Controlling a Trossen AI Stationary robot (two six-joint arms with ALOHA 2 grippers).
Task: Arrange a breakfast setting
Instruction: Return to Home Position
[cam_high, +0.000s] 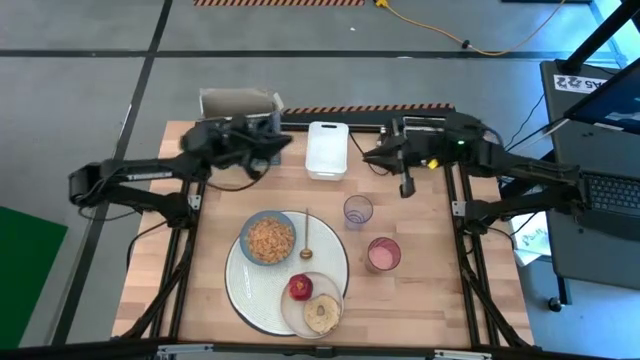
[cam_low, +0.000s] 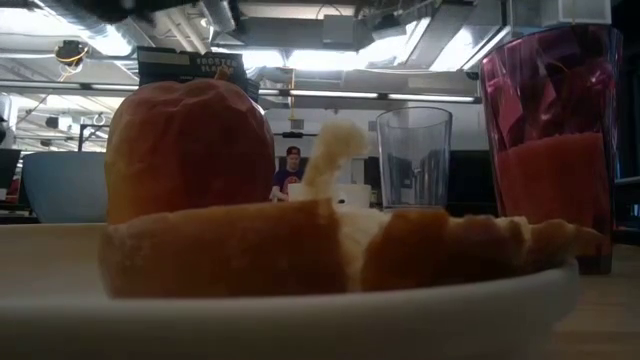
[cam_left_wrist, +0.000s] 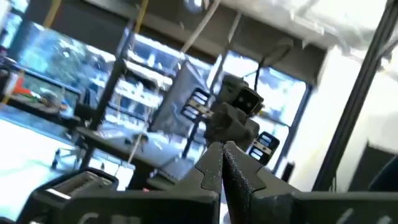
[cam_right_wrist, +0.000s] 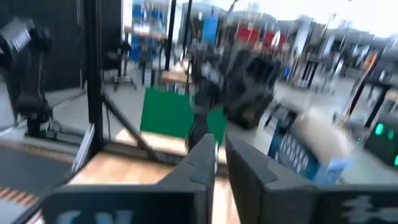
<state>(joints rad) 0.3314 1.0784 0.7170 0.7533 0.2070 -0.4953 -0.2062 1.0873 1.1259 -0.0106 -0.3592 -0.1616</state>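
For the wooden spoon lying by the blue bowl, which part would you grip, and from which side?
Probably the slim handle's far end of the wooden spoon, from straight above, fingers across the handle. It lies flat, handle pointing at the white rectangular tray, its head close to the small blue bowl, so the head end is crowded.

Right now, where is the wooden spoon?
High view, mid-table: the wooden spoon lies across the big white plate's rim, between the blue bowl and the clear cup.
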